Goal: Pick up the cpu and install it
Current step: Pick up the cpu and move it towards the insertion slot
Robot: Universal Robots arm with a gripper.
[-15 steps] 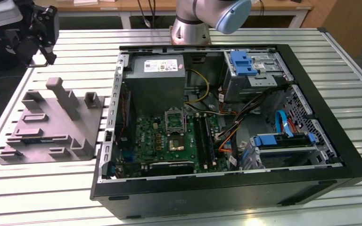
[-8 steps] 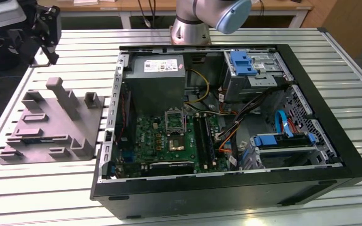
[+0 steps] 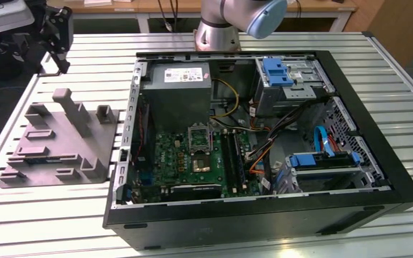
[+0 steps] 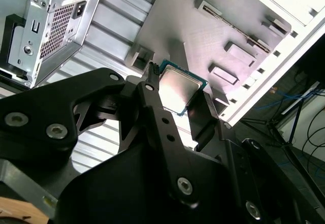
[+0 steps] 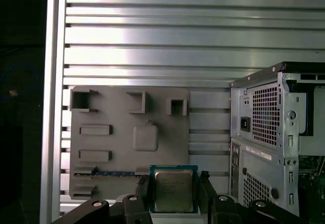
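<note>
The cpu (image 5: 173, 188) is clamped by two opposite edges in the end effector (image 5: 173, 191), its metal top left uncovered, as both wrist views show. It is held above the grey tray (image 5: 101, 117), clear of the posts. Bare slatted table (image 5: 152, 36) lies open beyond. The computer case (image 5: 264, 132) stands beside the tray, apart. In the exterior view the motherboard (image 3: 174, 156) lies exposed, and the dark shape above the tray is probably the end effector.

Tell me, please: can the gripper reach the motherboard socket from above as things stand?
Probably yes. The computer case lies open on top, nothing seems to cover the socket, and the cables run beside it. The gripper holds the cpu.
</note>
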